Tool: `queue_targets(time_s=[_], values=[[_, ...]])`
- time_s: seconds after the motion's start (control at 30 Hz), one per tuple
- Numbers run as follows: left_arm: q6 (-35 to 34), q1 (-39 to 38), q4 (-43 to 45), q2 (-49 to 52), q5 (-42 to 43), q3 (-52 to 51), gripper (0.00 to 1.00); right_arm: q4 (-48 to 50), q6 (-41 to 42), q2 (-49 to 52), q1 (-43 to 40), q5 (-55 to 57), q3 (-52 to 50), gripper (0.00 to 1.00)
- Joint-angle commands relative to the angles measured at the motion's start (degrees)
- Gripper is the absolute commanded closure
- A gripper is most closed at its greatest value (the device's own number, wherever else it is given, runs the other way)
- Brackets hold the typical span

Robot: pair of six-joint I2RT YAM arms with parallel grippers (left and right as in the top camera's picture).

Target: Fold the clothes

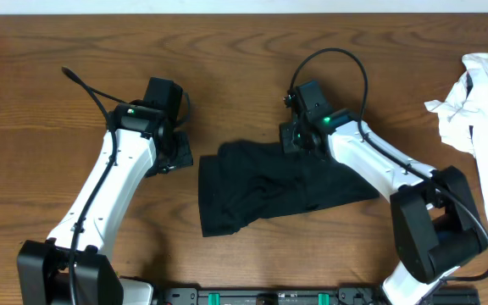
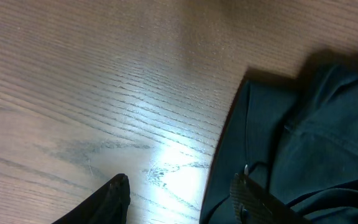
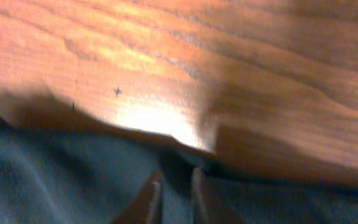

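A black garment [image 1: 269,186] lies crumpled and partly folded at the table's middle. My left gripper [image 1: 177,158] is raised over its left edge and open. In the left wrist view [image 2: 179,186] one finger is over bare wood and the other over the dark cloth [image 2: 297,137]. My right gripper [image 1: 298,138] is at the garment's far edge. In the right wrist view its fingers [image 3: 176,185] are nearly together with the dark cloth [image 3: 73,174] beneath them, close to the table.
A pile of white clothes [image 1: 481,93] lies at the table's right edge. The wooden table [image 1: 227,59] shows bare wood behind and to the left of the garment.
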Motion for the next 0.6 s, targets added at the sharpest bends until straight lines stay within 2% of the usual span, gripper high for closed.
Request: queue_targets(time_s=[0.0,0.07,0.2,0.27,0.33,0.37,0.57], values=[[0.76,0.26,-0.63,0.11,-0.68,-0.46,0.45,-3.06,-0.61,-4.68,-3.21,0.50,2.99,0.79],[0.76,0.26,-0.81,0.11,-0.68,-0.46,0.45,-7.19,-1.57,-8.00,-6.16,0.50,4.39,0.75],[0.72,0.26,-0.74,0.11,-0.66,-0.46,0.45,-15.15,-6.08,-14.95,-14.12,0.50,4.83,0.55],[0.72,0.26,-0.55,0.11,-0.66,-0.46,0.45,-19.10,-8.31,-17.18,-18.38,0.48,4.83,0.50],[0.70,0.26,-0.33,0.11,-0.66,-0.46,0.45,-22.69,-9.35,-18.47,-22.75,0.46,4.79,0.49],[0.70,0.26,-0.20,0.11,-0.66,-0.46,0.34,-24.20,-10.08,-18.62,-25.05,-0.17,4.76,0.49],[0.70,0.26,0.52,0.11,-0.66,-0.46,0.22,-25.86,-16.37,-16.94,-36.52,-13.27,2.36,0.47]])
